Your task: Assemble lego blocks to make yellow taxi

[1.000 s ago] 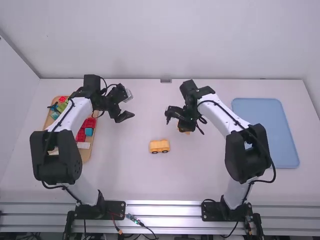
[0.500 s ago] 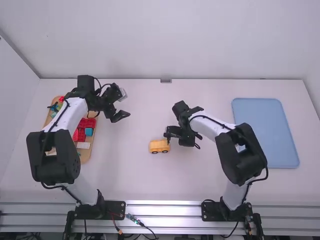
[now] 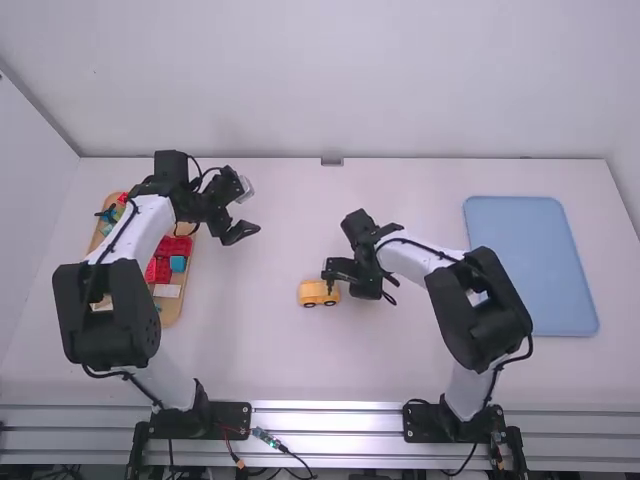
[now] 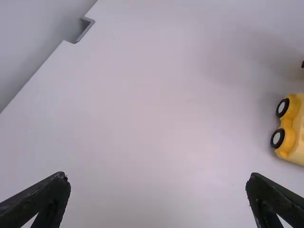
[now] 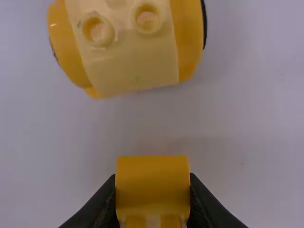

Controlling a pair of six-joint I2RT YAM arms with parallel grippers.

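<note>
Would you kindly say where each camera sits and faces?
High view: above and behind both visible arms, facing forward-down at the white table.
Left wrist view: on that arm, facing the table; left gripper open.
Right wrist view: on that arm, facing down; right gripper holds a yellow block.
High and left wrist share the yellow, black-wheeled car.

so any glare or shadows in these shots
High view: bright glare on the metal rail along the table's near edge; left wrist view: soft shadow beside the yellow wheeled piece; right wrist view: faint shading between that piece and the yellow block in the right gripper.
</note>
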